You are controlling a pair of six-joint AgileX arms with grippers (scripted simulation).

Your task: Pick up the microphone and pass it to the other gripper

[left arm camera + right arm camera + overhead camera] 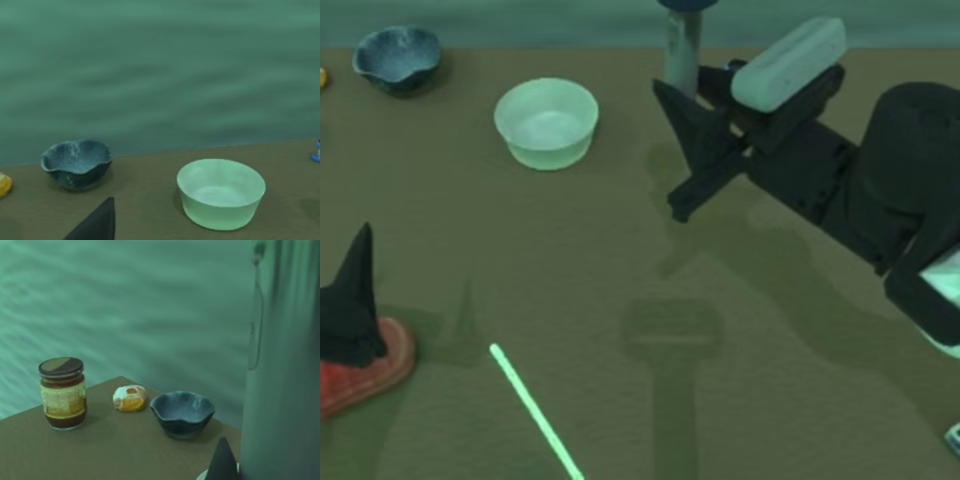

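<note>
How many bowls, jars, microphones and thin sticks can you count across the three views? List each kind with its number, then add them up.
Bowls: 2 (dark blue bowl, pale green bowl)
Jars: 1 (jar, seen only in the right wrist view)
Microphones: 1 (microphone)
Thin sticks: 1 (thin stick)
Total: 5

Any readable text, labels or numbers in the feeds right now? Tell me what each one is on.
None can be read.
Jar: it carries a yellowish label band, but its print is too blurred to read.
Microphone, held upright in the right hand: grey handle, no lettering visible.
Dark blue bowl, pale green bowl, white stick: no markings.
Left hand: no markings.
</note>
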